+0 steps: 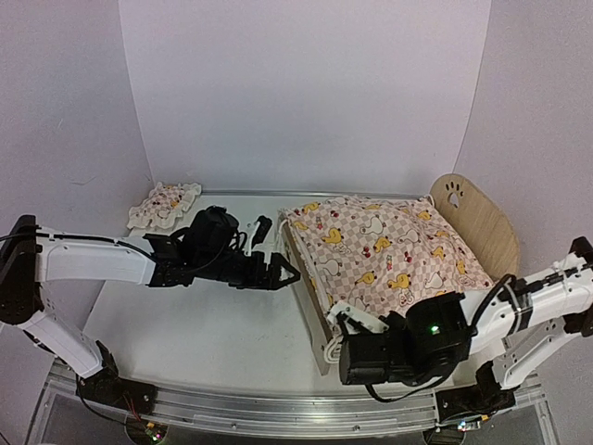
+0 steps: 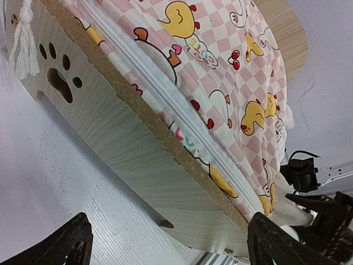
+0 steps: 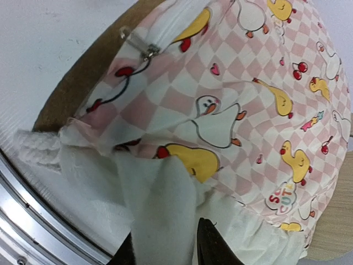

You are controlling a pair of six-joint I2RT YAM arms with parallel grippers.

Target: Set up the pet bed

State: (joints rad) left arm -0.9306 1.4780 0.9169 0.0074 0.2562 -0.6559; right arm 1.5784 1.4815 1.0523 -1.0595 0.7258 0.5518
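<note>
The pet bed (image 1: 317, 301) stands at the right centre, its rounded headboard (image 1: 474, 221) at the far end. A pink checkered duck-print cover (image 1: 389, 246) lies over it and hides the striped base. My left gripper (image 1: 281, 270) is open beside the footboard. In the left wrist view the footboard (image 2: 110, 130) with its paw cutout runs between the wide-apart fingers (image 2: 276, 243), untouched. My right gripper (image 1: 357, 326) is at the bed's near corner. In the right wrist view it (image 3: 165, 255) is closing on the cover's white ruffle (image 3: 160, 210).
A small matching ruffled pillow (image 1: 164, 205) lies at the back left of the white table. A white tassel cord (image 2: 23, 47) hangs at the footboard's end. The metal rail (image 1: 278, 408) runs along the near edge. White walls close in on three sides.
</note>
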